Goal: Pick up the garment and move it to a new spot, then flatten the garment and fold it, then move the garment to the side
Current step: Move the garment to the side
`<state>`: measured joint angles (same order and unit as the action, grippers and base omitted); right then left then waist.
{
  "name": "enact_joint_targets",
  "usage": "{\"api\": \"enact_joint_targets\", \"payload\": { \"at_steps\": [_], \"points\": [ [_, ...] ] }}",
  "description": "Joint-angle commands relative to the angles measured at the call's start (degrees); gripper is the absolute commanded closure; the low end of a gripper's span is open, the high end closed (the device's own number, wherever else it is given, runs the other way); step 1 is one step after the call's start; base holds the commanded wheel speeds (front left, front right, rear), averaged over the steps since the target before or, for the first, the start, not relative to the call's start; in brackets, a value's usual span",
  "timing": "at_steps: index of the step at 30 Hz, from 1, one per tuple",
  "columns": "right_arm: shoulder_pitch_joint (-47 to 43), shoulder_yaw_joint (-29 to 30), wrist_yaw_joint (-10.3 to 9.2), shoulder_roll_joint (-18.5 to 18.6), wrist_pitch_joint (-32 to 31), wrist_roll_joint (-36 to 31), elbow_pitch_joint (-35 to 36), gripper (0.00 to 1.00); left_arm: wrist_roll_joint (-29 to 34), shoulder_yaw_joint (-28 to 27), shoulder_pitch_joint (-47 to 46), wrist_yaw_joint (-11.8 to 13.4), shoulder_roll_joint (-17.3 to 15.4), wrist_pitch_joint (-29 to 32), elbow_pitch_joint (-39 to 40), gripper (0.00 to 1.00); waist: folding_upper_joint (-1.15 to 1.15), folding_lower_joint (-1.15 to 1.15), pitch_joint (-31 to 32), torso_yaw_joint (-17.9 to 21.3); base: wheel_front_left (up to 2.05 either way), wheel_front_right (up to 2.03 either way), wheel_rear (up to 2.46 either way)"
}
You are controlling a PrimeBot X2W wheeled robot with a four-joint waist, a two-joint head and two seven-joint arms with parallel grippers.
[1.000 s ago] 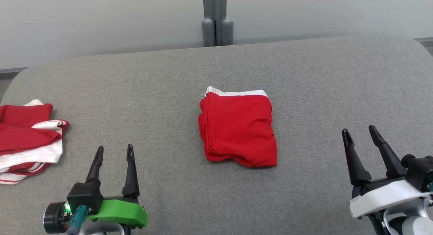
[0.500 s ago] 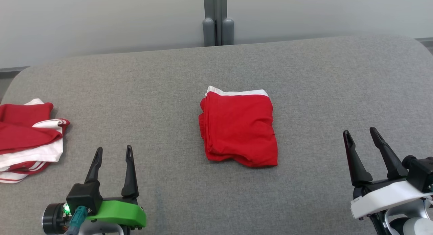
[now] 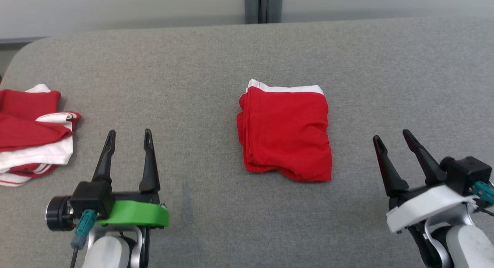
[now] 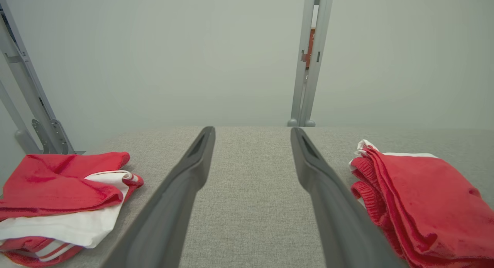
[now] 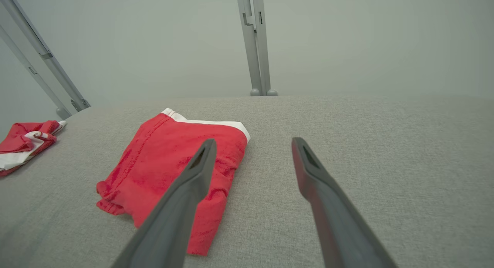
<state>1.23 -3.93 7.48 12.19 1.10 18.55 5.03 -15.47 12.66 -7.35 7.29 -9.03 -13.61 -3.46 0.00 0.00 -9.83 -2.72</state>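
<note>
The whole head view has shifted over the last second, so the camera has moved, not the things. The grey woven cloth surface (image 3: 193,67) carries the same load. The folded red garment with a white waistband (image 3: 287,133) keeps its shape, lying flat between the two sets of jaws, touched by neither. A heap of red and white clothes (image 3: 34,133) sits outboard of the left gripper (image 3: 129,131). Left gripper and right gripper (image 3: 391,135) both stand spread wide and empty. Folding looks finished; the move aside probably remains.
</note>
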Motion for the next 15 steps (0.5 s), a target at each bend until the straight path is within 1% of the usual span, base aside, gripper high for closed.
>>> {"api": "enact_joint_targets", "payload": {
  "at_steps": [1, 6, 9, 13, 15],
  "points": [
    [2.15, -1.12, 0.01, 0.58, 0.37, 0.77, -1.58, 0.00, 0.55, -0.03, -2.00, -0.31, 0.27, -0.48, 0.01, 0.00, 0.00, 0.00, -5.26, -2.98, 0.00, 0.00, 0.00],
    [7.79, -5.48, 0.01, 0.92, 1.88, 2.33, -8.50, 0.00, 0.69, 0.59, -5.73, -1.06, 1.57, -1.15, -1.18, 0.00, 0.00, 0.00, -9.10, -5.27, 0.00, 0.00, 0.00],
    [10.80, -7.37, 0.01, 0.72, 2.60, 3.52, -14.11, 0.00, 0.67, 0.97, -7.36, -1.47, 2.44, -1.45, -2.13, 0.00, 0.00, 0.00, -10.47, -6.14, 0.00, 0.00, 0.00],
    [13.94, -9.29, 0.01, 0.19, 3.07, 4.68, -20.37, 0.00, 1.14, 1.12, -8.58, -1.81, 3.04, -1.62, -3.21, 0.00, 0.00, 0.00, -11.19, -6.45, 0.00, 0.00, 0.00],
    [15.06, -10.41, 0.01, 0.15, 3.61, 5.42, -22.27, 0.00, 1.40, 1.03, -9.05, -1.95, 3.23, -1.61, -3.35, 0.00, 0.00, 0.00, -11.36, -6.44, 0.00, 0.00, 0.00]
  ]
}}
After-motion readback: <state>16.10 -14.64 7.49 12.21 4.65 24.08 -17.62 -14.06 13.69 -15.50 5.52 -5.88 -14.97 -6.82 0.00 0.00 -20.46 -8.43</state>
